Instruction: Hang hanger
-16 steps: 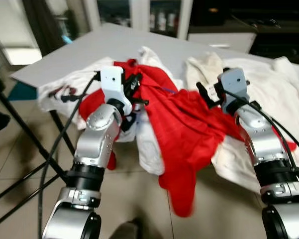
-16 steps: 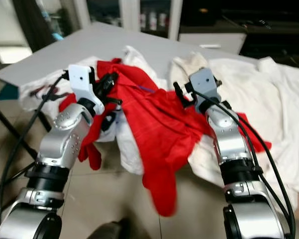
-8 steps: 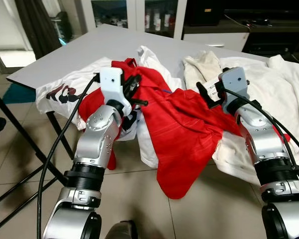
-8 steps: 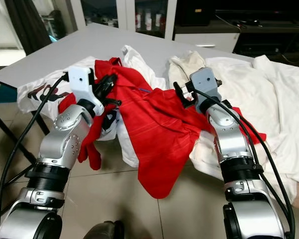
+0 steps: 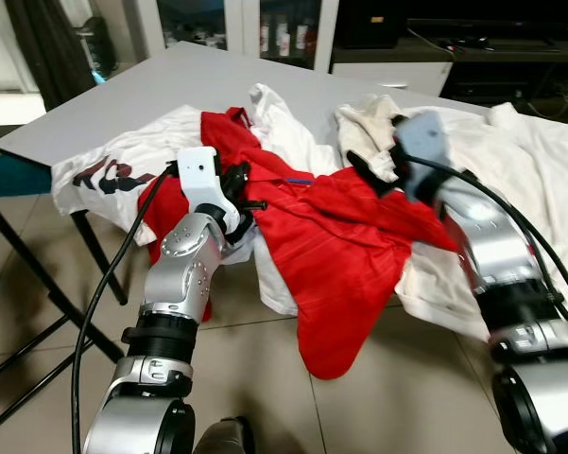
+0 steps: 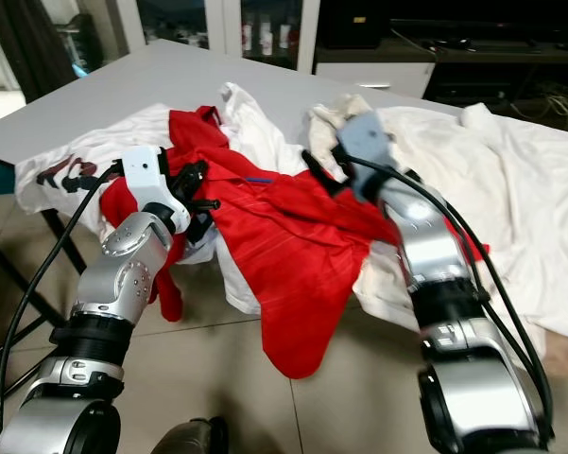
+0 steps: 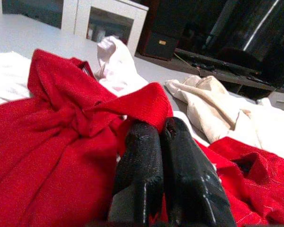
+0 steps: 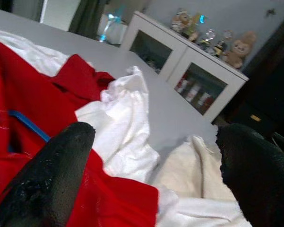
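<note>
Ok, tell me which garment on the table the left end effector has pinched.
The red shirt. The left end effector is shut on a fold of it; the white printed tee and cream garment lie untouched on the table.

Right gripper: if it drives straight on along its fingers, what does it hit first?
Probably the white garment bunched beyond the red shirt, with grey table behind it. The right gripper is open; depth is unclear.

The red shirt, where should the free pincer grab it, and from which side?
Probably the shoulder fold of the red shirt just ahead of the open right pincer, coming down from above. The cloth bunches up there on the table, giving the fingers a ridge to pinch. The left pincer is shut on the other shoulder.
</note>
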Controlling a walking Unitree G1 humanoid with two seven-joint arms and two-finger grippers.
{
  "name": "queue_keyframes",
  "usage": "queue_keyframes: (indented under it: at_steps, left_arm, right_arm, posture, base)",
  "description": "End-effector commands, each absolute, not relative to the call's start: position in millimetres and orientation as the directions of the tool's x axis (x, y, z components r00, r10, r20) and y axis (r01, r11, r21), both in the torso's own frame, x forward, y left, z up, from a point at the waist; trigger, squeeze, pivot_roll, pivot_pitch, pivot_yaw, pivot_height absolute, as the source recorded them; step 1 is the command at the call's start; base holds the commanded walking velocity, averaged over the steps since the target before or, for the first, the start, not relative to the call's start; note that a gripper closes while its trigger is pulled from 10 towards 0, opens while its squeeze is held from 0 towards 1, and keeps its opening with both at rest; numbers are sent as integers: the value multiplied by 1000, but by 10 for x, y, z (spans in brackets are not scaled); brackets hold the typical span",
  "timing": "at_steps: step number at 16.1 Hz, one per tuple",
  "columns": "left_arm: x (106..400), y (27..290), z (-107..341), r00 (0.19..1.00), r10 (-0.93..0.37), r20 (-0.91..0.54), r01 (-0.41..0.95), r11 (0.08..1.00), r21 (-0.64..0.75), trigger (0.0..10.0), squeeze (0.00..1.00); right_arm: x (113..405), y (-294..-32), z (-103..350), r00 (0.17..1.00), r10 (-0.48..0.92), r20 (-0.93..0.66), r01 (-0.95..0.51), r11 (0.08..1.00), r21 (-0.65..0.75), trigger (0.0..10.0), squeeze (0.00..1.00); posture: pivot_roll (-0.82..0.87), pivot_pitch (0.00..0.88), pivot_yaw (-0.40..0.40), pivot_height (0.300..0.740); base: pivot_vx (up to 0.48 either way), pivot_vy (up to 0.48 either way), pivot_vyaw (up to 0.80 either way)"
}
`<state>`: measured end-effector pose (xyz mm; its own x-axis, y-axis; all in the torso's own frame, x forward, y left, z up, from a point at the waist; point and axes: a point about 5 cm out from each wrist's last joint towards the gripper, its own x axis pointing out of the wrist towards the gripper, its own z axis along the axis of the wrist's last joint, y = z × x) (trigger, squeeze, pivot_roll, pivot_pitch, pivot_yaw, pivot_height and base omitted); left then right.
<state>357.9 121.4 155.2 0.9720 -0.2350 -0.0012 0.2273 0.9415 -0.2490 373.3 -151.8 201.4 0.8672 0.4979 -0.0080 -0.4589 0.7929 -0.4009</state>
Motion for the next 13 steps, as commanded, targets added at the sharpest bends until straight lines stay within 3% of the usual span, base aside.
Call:
queue_keyframes:
  at_steps: [1, 6, 13]
  left_arm:
    - [3567, 1208, 1470, 975, -222, -33, 206, 944, -258, 10000, 0]
    - [3560, 1167, 1437, 976, -214, -45, 195, 945, -263, 10000, 0]
    - [3557, 1168, 1435, 977, -209, -46, 191, 947, -259, 10000, 0]
  right_arm:
    - [3783, -1408, 1958, 848, 524, -78, -506, 757, -414, 10000, 0]
    - [3852, -1117, 1790, 814, 552, -178, -570, 704, -423, 10000, 0]
    - [3873, -1185, 1682, 835, 512, -201, -546, 728, -414, 10000, 0]
  posture:
    - [68, 11, -19, 740]
    - [76, 12, -26, 740]
    - [71, 14, -16, 740]
  base:
    - [0, 0, 0]
    - [0, 0, 0]
    - [0, 0, 0]
